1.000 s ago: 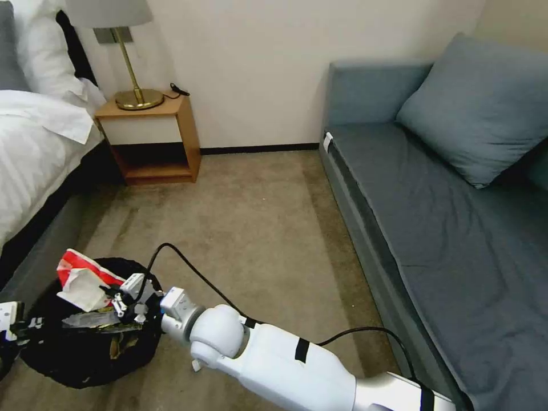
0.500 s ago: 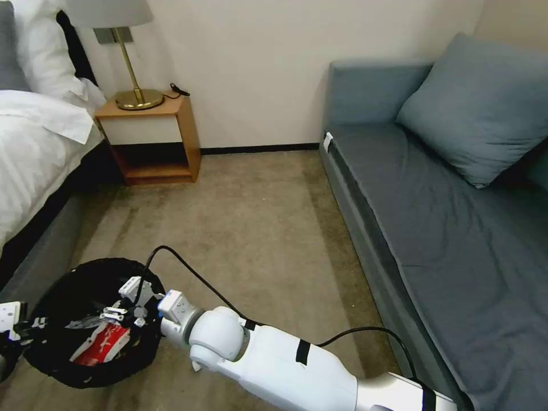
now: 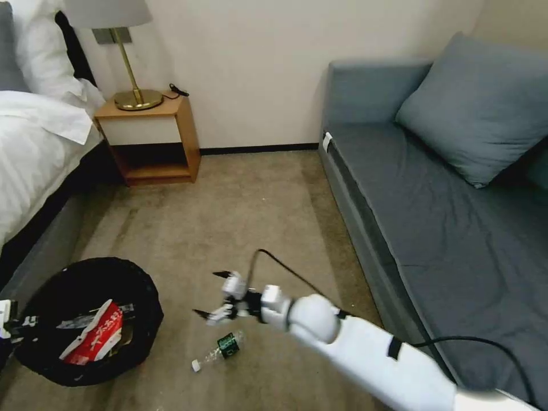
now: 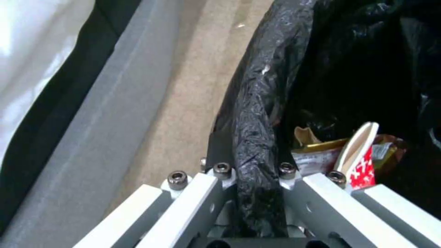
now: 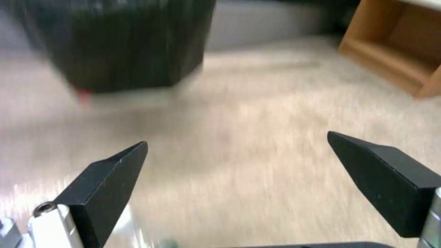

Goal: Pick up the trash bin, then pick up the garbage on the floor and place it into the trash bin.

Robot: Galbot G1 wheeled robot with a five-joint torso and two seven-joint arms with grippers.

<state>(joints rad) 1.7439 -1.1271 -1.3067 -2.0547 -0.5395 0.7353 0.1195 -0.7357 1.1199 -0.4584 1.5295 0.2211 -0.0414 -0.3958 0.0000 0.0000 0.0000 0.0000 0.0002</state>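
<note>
The trash bin, lined with a black bag, stands at the lower left on the carpet. My left gripper is at its near-left rim, and the left wrist view has that gripper shut on the bag-covered rim. Inside the bin lie a red-and-white packet and a foil wrapper. A clear bottle with a green label lies on the floor to the right of the bin. My right gripper hangs open and empty just above the bottle.
A wooden nightstand with a brass lamp stands against the far wall. The bed runs along the left and a grey sofa along the right. Bare carpet lies between them.
My right gripper let the red-and-white packet drop into the bin, then swung right out of the bin to above the bottle. The left gripper kept its hold on the rim.
</note>
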